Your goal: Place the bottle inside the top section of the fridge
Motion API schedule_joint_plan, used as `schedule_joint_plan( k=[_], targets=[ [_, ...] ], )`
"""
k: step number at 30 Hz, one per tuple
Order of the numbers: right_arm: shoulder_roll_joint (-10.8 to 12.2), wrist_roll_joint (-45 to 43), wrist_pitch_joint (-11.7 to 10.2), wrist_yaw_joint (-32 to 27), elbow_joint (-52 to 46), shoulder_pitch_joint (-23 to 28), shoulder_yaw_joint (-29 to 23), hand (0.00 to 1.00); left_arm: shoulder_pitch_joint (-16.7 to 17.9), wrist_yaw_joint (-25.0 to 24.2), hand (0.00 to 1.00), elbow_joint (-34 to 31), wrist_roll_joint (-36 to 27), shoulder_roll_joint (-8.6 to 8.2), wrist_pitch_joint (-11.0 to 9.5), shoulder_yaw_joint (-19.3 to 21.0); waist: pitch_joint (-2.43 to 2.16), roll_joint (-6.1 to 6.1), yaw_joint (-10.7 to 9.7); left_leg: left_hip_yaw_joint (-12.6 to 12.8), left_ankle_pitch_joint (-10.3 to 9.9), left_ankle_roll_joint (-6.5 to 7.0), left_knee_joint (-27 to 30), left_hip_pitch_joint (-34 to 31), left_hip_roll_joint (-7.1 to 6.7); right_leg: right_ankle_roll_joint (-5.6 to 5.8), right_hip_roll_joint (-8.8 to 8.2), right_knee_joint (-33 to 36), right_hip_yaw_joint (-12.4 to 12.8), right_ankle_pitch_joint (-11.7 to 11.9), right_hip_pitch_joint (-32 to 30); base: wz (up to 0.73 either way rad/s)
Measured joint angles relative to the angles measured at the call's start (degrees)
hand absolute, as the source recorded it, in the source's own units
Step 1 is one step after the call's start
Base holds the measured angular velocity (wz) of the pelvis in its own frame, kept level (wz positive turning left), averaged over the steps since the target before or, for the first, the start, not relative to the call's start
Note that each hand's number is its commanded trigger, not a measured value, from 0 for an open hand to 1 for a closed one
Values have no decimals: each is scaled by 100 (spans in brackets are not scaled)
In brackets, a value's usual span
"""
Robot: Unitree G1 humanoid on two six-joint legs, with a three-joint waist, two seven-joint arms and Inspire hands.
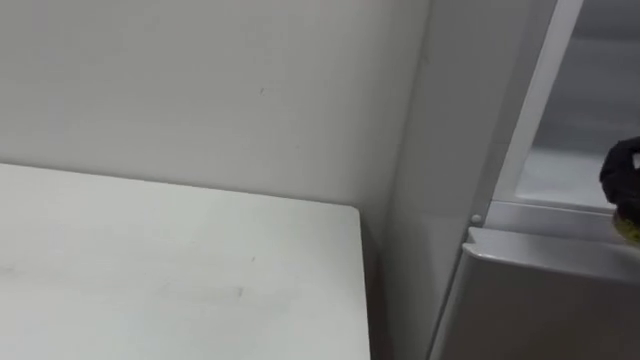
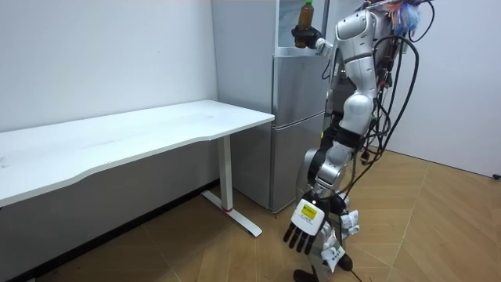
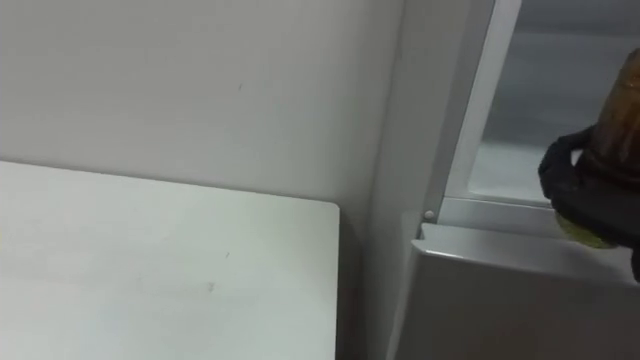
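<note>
I stand close to the grey fridge point(image 2: 293, 117), at its front. My right hand point(image 3: 585, 185) is raised to the open upper compartment point(image 3: 520, 140) and is shut on the bottle point(image 3: 618, 105), a brown one with a green cap point(image 2: 306, 17). The bottle is held upright just in front of the compartment's lower front edge, just above the shut lower door point(image 3: 520, 300). In the left eye view that hand point(image 1: 622, 178) shows at the right edge. My left hand point(image 2: 301, 233) hangs open by my leg.
A white table point(image 1: 150, 270) stands left of the fridge against the light wall, with a narrow gap between them. The fridge's grey side panel point(image 1: 440, 150) rises beside the table's far corner. Wooden floor lies around me.
</note>
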Motion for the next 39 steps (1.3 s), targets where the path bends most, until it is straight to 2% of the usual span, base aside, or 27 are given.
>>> schedule_joint_plan(
  k=[3, 6, 11, 14, 17, 20, 23, 27, 30, 35, 39],
  targets=[
    [-9, 12, 4, -140, 375, -130, 0, 100, 2, -24, 0, -23, 0, 75, -1, -1, 25, -69, 10, -80, 5, -8, 24, -63, -14, 1, 6, 0, -68, -1, -25, 13],
    [-45, 56, 106, -321, 615, -337, 2, 100, 48, -22, 0, -24, 4, 102, 0, 0, 6, -104, 30, -110, 9, -14, 57, -111, -34, 1, 13, 0, -93, -3, -61, 6],
    [-342, 441, 113, -579, 996, -736, 7, 100, 94, -6, 0, -44, 6, 106, -1, 31, -5, -101, 56, -158, -15, -17, 156, -167, -39, 1, 7, 2, -181, -3, -58, 6],
    [-442, 444, 113, -776, 1383, -963, 7, 100, 89, -11, 0, -54, -3, 113, -2, 30, -32, -68, 141, -159, -19, -17, 165, -168, -38, 1, -1, 4, -233, -3, -55, 1],
    [-472, 435, 117, -1001, 1590, -1085, 7, 100, 110, -15, 0, -49, -2, 111, 30, 36, -89, 16, 172, -234, -18, -16, 165, -194, -50, 1, -18, 11, -322, -3, -52, 9],
    [-476, 451, 120, -1145, 1714, -1193, 8, 100, 178, -16, 0, -43, 0, 98, 77, 98, -103, 74, 183, -274, -15, -16, 153, -197, -57, 3, -27, 17, -371, -5, -37, 8],
    [-530, 613, 126, -1299, 1859, -1267, 8, 100, 311, -22, 0, -45, -2, 91, 110, 152, -95, 103, 200, -321, -8, -13, 152, -182, -85, 4, -54, 19, -423, -34, -5, 8],
    [-657, 624, 128, -1514, 2129, -1431, 10, 100, 441, -84, 0, -44, -4, 88, 163, 223, -74, 67, 195, -347, -6, -10, 155, -187, -100, 4, -71, 19, -461, -50, 9, 3],
    [-703, 615, 133, -1553, 2369, -1530, 16, 100, 412, -134, 0, -45, -7, 88, 210, 221, -51, 25, 200, -373, -6, -9, 158, -195, -107, 6, -81, 18, -470, -73, -13, 4],
    [-781, 625, 149, -1648, 2417, -1620, 31, 100, 408, -134, 0, -49, -11, 89, 231, 221, -46, 1, 206, -383, -5, -10, 170, -238, -112, 2, -86, 9, -505, -97, -50, 0],
    [-998, 642, 147, -1668, 2581, -1708, 309, 100, 412, -74, 0, -78, -48, 98, 260, 215, -45, 8, 273, -408, -5, -12, 199, -259, -106, 1, -77, 19, -561, -97, -20, 3]
  ],
)
